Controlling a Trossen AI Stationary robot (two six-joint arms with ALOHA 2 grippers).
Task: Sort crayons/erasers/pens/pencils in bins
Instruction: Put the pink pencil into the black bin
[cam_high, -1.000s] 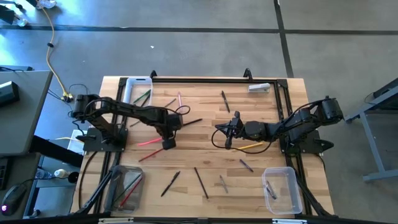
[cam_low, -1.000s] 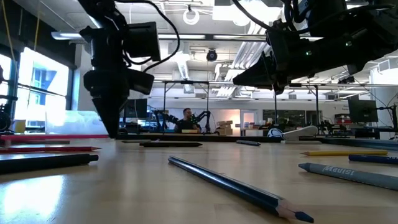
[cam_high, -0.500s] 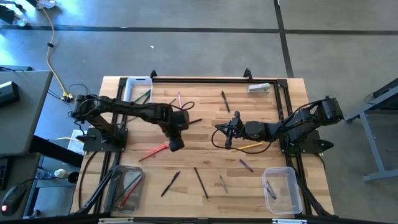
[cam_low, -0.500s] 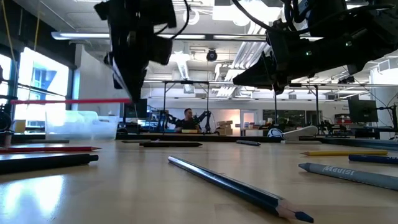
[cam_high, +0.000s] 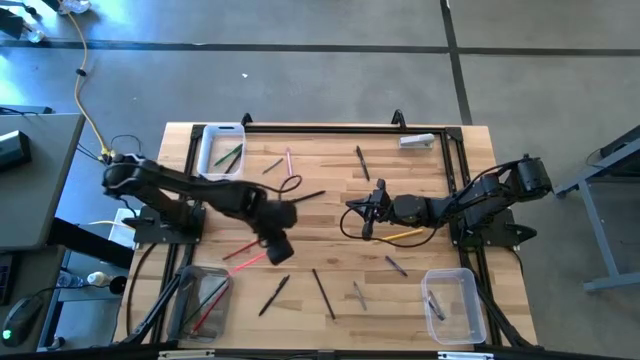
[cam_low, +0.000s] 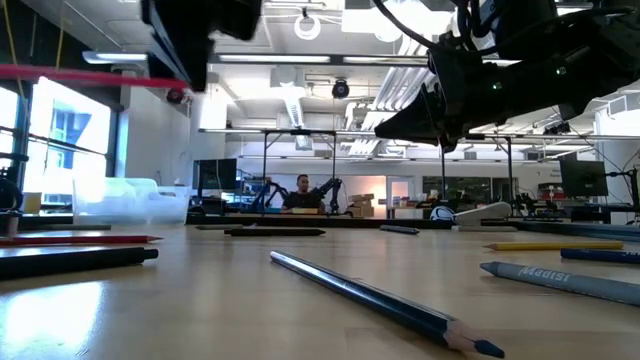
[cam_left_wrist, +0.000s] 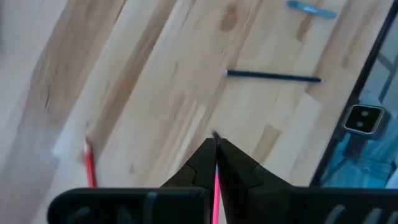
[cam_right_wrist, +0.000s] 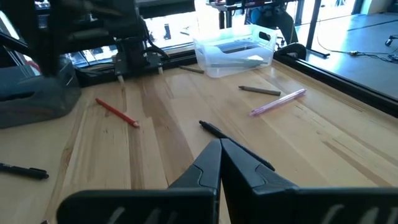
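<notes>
Red pencil (cam_high: 250, 260) juts from the left gripper (cam_high: 280, 250), clenched on it above the wooden table (cam_high: 330, 200) in the high view, near the front-left bin (cam_high: 200, 300); the right gripper (cam_high: 366, 222) waits mid-table, clenched and empty. Low view: the pencil (cam_low: 90, 77) hangs level, well above the tabletop. Left wrist view: the fingers (cam_left_wrist: 199, 165) pinch the pencil (cam_left_wrist: 215, 193).

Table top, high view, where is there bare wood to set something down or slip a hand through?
Bare wood lies along the far edge between the pink pen and the dark pencil. Another bare patch sits in the middle, between the left gripper and the right gripper. The near strip between the grey bin and the clear bin is crowded with scattered sticks.
</notes>
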